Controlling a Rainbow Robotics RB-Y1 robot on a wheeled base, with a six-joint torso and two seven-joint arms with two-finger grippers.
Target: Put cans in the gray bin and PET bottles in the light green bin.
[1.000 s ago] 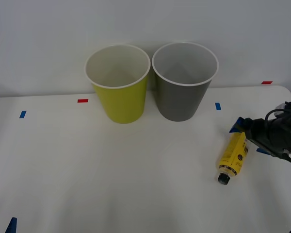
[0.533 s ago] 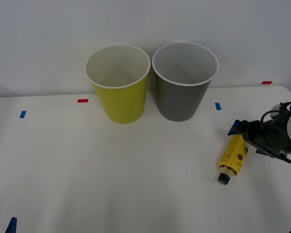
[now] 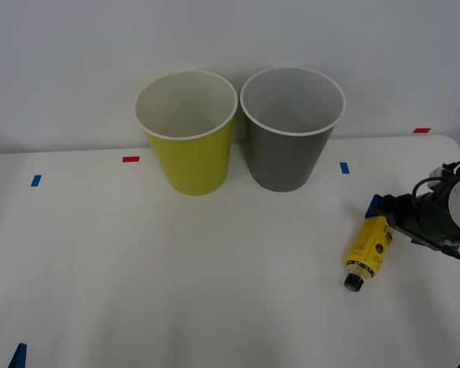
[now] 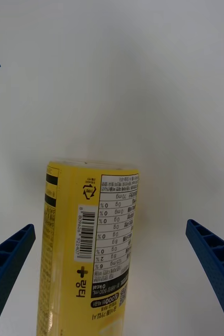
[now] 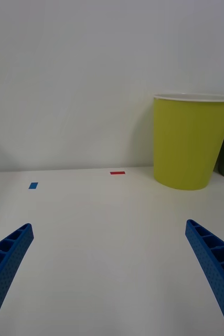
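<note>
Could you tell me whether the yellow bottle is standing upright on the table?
No, the yellow bottle lies on its side, black cap toward the camera.

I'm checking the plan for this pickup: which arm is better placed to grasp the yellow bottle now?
Right. The right gripper is already at the PET bottle, which lies on the table's right side, open with one finger on each side of it. The left gripper is open over bare table, far to the left.

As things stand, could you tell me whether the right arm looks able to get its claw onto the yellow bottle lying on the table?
Probably yes. The right claw is open at the base end of the yellow bottle, which lies flat between its fingers with nothing in the way.
</note>
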